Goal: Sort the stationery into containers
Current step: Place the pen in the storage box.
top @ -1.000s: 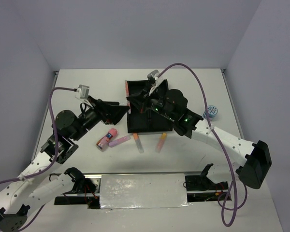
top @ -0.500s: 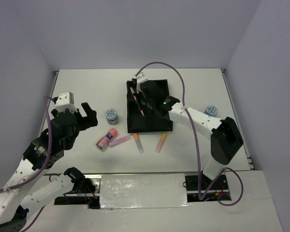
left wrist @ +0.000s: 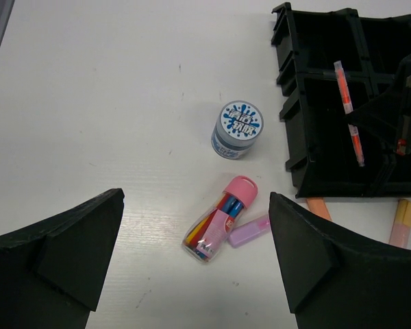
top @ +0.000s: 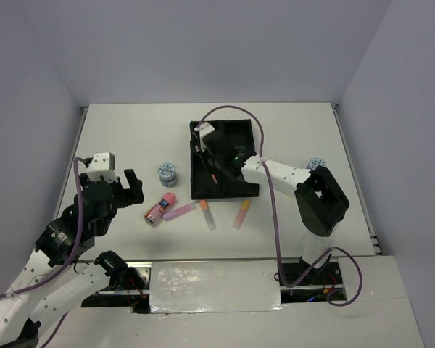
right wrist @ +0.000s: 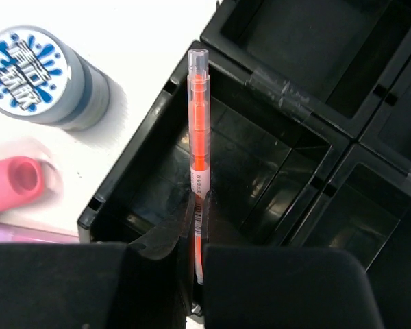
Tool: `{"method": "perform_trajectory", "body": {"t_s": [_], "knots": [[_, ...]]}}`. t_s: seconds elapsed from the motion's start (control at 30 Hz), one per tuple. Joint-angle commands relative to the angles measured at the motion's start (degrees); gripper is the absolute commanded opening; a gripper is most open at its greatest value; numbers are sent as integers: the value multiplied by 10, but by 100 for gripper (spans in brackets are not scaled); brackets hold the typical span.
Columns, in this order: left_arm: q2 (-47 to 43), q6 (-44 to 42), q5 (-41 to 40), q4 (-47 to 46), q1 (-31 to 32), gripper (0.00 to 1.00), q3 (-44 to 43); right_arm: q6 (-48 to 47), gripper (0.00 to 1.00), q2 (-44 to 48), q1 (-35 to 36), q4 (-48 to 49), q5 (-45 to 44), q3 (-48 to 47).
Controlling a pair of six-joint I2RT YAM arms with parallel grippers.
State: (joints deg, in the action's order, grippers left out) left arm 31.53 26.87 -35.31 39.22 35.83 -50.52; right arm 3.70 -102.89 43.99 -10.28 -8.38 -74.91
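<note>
Currently two tape rolls point(top: 167, 174) point(top: 316, 165), three markers point(top: 180, 212) point(top: 206, 214) point(top: 241, 214); right gripper point(right wrist: 194, 233) pinching pen point(right wrist: 198, 130); left gripper point(left wrist: 195, 205) spread.

The left arm point(top: 54, 250) is bent up from its base, its wrist turned forward and tipped down. The left gripper point(left wrist: 195, 271) hangs with its jaws spread as wide as they go. Its two black fingers point(left wrist: 61, 253) are well apart, with nothing between them.

The right arm point(top: 286, 174) is folded at the black elbow, with its white forearm reaching to the left. The right gripper point(right wrist: 197, 229) points down and to the left. Its jaws are pressed together on a thin orange pen point(right wrist: 198, 137), which lies across the fingertips, sticking out on both sides of them.
</note>
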Motion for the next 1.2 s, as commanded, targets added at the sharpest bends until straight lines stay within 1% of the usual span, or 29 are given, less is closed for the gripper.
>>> {"method": "perform_trajectory", "body": {"t_s": [0.0, 0.37, 0.6, 0.7, 0.73, 0.93, 1.03, 1.17], "knots": [[5, -20, 14, -29, 1, 99, -4, -8, 0, -12, -1, 28, -6, 16], [-2, -26, 24, -35, 1, 99, -1, -3, 0, -33, 0, 44, -5, 46], [-2, -26, 25, -35, 1, 99, -1, -4, 0, -64, 0, 26, -5, 20], [-7, -26, 24, -35, 1, 99, 0, -3, 4, -72, 0, 19, -5, 4], [-8, -25, 24, -34, 1, 99, 1, -3, 8, -78, 0, 17, -3, 0], [-13, -24, 21, -33, 1, 99, 0, 7, 21, -84, 0, 11, 6, -17], [-14, -24, 21, -34, 1, 99, 0, 11, 23, -82, 0, 11, 14, -22], [-17, -23, 18, -31, 1, 99, 0, 19, 24, -92, 0, 0, 14, -40]]}}
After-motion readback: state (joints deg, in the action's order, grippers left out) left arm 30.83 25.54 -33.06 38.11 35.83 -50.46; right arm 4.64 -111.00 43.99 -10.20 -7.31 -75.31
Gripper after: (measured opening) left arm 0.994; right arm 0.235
